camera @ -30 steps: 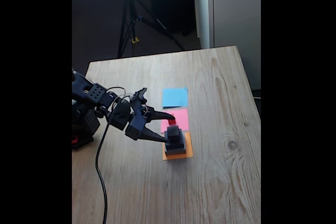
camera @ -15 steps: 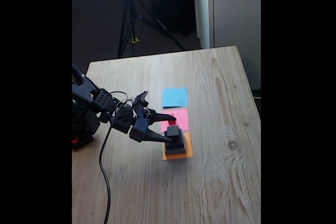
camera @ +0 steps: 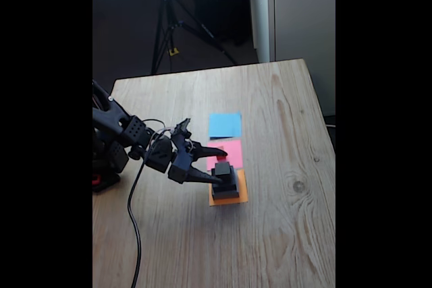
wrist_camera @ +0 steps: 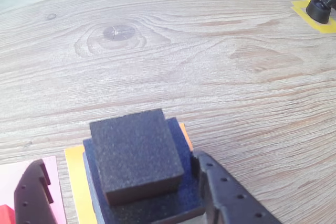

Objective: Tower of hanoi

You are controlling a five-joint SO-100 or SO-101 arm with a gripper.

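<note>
Black tool (camera: pixel 221 164) released, straddling block stack (wrist_camera: pixel 139 169); bare wood table (wrist_camera: pixel 220 61) beyond.

small dark grey block (wrist_camera: pixel 137 153): square, rough foam-like top; flat and level on top of the stack, seen from the wrist view turned slightly against the block beneath; a hand finger stands close on either side of it.
medium black block (wrist_camera: pixel 181 195): square, wider than the block it carries; its edges show as a border round that block; lies flat over the orange paper.
stack in the fixed view (camera: pixel 225 181): dark stepped pile, upright, on the desk's near half.
tiny red cube (wrist_camera: pixel 6 216): a red corner at the wrist view's lower left edge, on the pink paper, apart from the stack.
</note>
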